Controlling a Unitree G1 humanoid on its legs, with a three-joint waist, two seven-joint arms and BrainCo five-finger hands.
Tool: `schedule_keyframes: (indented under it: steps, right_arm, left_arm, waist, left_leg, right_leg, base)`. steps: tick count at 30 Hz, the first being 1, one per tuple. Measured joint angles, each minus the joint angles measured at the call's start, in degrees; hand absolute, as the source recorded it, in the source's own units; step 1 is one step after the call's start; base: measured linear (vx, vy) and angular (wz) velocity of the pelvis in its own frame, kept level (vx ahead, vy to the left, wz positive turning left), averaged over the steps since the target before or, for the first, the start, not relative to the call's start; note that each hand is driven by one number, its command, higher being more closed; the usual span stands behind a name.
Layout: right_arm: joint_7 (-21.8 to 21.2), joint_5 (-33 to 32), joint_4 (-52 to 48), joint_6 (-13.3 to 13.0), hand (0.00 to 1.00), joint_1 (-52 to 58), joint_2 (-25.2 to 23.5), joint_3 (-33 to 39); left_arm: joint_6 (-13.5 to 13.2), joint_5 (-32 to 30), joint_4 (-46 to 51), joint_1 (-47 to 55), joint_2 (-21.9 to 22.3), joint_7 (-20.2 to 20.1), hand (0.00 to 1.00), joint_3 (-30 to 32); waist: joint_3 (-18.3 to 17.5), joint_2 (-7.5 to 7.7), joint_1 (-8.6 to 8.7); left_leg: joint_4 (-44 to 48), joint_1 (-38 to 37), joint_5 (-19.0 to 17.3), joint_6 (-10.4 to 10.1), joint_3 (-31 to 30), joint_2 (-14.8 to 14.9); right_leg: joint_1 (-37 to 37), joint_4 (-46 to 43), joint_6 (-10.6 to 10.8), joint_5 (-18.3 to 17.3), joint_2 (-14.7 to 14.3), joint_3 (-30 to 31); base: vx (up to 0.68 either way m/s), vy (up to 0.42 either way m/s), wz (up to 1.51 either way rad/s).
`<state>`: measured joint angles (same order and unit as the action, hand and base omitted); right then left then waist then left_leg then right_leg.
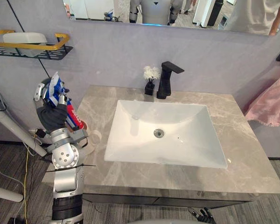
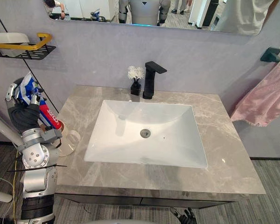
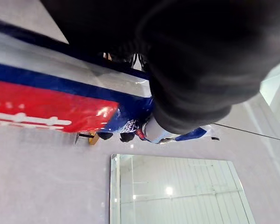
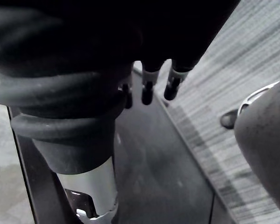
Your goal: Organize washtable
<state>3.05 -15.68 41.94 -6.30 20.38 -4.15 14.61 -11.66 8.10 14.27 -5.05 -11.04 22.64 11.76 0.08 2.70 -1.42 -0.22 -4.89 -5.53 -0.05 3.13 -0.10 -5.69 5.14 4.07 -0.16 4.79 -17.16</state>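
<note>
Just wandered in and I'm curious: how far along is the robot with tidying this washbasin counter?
Looks mostly done: the counter bears just a vase beside the tap and a clear cup at its left edge. In hand: the left hand grips a toothpaste tube, raised off the counter. Left: putting the tube away, perhaps in the cup or on the wall shelf. The right hand hangs idle.

Sink (image 1: pixel 163 133) in countertop (image 1: pixel 252 163) ctr, faucet (image 1: pixel 166 80) behind it, wall shelf (image 1: pixel 32 49) upper left, towel (image 1: pixel 270 105) right.
</note>
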Motion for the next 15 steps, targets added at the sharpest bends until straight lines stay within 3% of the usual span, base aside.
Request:
schedule_keyframes:
  steps: [9, 15]
  right_arm:
    - [0.0, 0.0, 0.0, -0.1, 0.0, -0.3, 0.1, -0.4]
    - [0.0, 0.0, 0.0, -0.1, 0.0, -0.9, 0.2, -0.5]
  left_arm:
    - [-0.3, -2.1, 0.3, 0.0, 0.0, 0.4, 0.0, 0.1]
    - [-1.1, -2.1, 6.6, 0.7, 0.1, 0.3, 0.0, 0.1]
  waist:
    - [0.3, -0.15, -0.94]
    - [0.8, -0.12, -0.86]
  left_leg:
    - [0.0, 0.0, 0.0, 0.0, 0.0, 0.0]
    - [0.0, -0.2, 0.0, 0.0, -0.5, -0.1]
  right_leg:
    - [-0.1, 0.1, 0.0, 0.0, -0.1, 0.1]
    - [-0.3, 0.1, 0.0, 0.0, 0.1, 0.0]
  base:
    - [-0.01, -0.003, 0.0]
    - [0.0, 0.0, 0.01]
